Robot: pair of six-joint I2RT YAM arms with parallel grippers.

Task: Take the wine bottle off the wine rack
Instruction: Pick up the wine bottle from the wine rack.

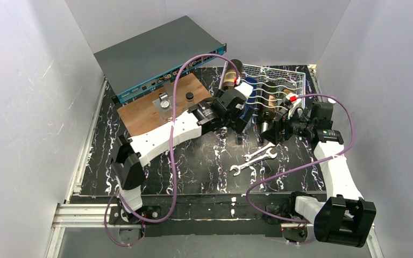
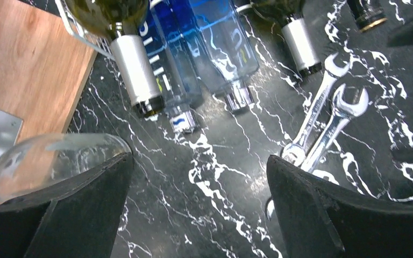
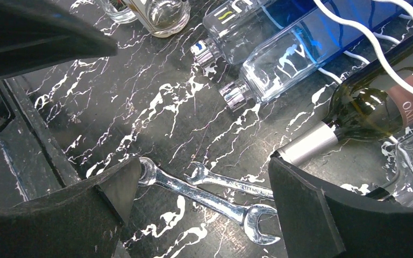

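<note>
While both arms reach out over the black, white-veined marble-pattern worktop [image 1: 204,161], the white wire wine rack of wavy rows [image 1: 285,72] sits at the far right, next to a brown wooden board [image 1: 156,105]. Bottles lie in it side by side, necks pointing toward the arms and out over the worktop.

Left claw [image 2: 198,161]: open wide, nothing between the fingers, hovering over bare worktop. Ahead of it and apart lies a dark green glass wine bottle with a silver foil neck [image 2: 137,75], on the left-finger side. Two blue-tinted clear glass bottles [image 2: 193,59] lie just beside it. A second dark wine bottle with a foil neck [image 2: 300,43] lies beyond those, toward the right finger.

Right claw [image 3: 204,164]: open wide, holding nothing. In its wrist view the second dark wine bottle's neck tip sits just beside the finger at the right of that view; contact cannot be told. Two chrome open-ended spanners [image 3: 209,200] lie on the worktop under this claw.
</note>
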